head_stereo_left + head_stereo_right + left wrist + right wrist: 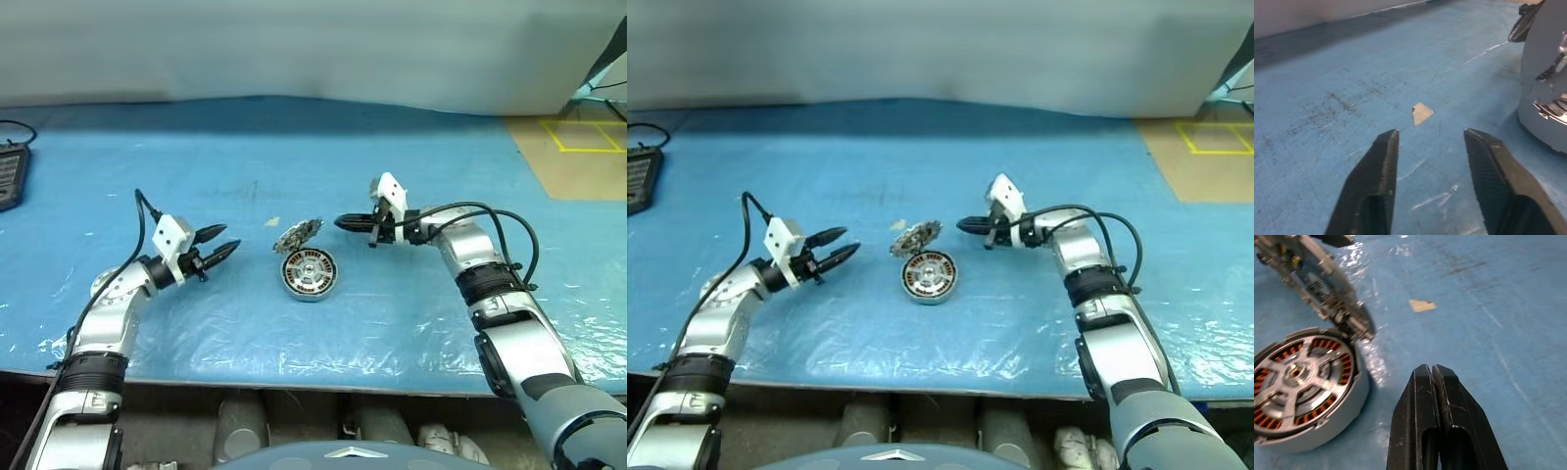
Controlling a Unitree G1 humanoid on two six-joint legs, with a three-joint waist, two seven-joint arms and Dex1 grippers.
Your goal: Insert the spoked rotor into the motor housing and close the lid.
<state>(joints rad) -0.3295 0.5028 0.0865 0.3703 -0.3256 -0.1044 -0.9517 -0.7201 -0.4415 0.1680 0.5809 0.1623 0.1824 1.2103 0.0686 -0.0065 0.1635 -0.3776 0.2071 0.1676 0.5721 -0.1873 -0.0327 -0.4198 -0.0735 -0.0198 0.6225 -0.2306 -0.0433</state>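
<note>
From the head, the motor housing [309, 273] lay on the blue table [411, 147], its lid [298, 235] tilted up at the far edge. The left gripper [223, 244] stood left of it, fingers spread and empty.

The right wrist view showed the right gripper [1432, 377] pressed together (holding nothing) beside the housing, the spoked rotor [1300, 377] seated inside.
</note>
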